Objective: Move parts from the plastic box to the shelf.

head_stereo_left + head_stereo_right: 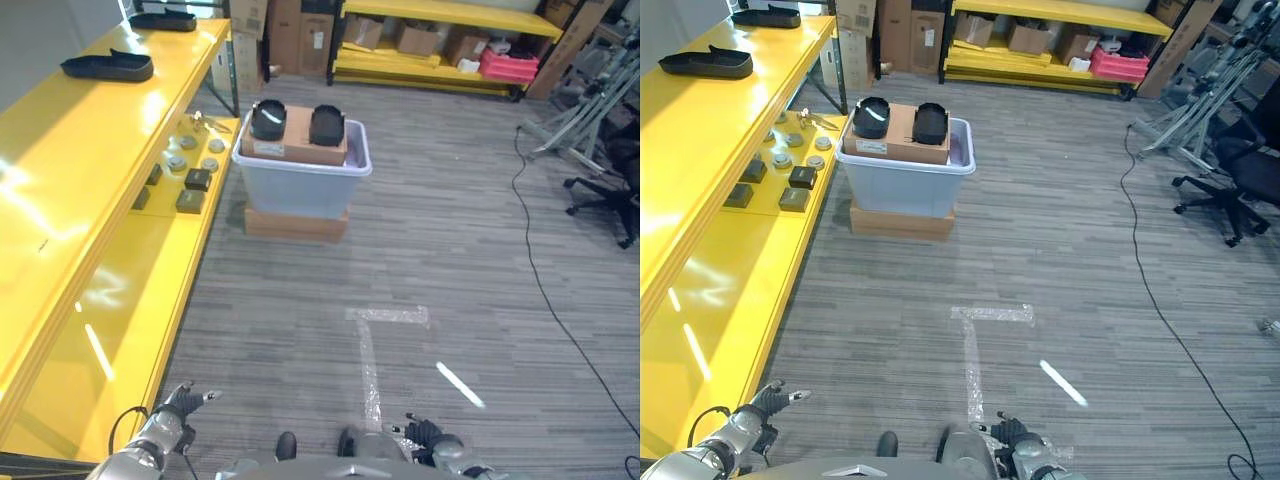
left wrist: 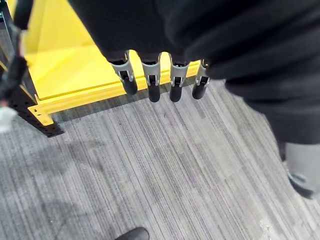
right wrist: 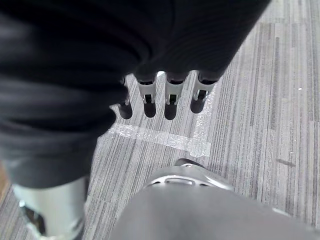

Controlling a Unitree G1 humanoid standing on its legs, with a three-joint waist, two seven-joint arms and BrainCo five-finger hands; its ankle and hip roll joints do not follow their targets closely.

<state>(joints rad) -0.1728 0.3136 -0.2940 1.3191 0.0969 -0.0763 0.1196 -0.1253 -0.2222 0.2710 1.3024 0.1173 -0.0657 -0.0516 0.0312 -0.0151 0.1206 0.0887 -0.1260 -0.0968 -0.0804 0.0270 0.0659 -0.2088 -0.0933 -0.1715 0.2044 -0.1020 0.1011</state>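
A pale grey plastic box stands on a flat cardboard base on the carpet, some way ahead, beside the yellow shelf. A brown carton with two black round parts rests across the box's top. Small dark and silver parts lie on the shelf's lower level near the box. My left hand hangs low at the bottom left, fingers straight and holding nothing. Low at the bottom right hangs my right hand, its fingers also relaxed and empty. Both hands are far from the box.
Two black trays lie on the shelf's top level. Cardboard boxes and a second yellow rack line the far wall. A black office chair and metal stands are at the right. Clear tape marks the carpet.
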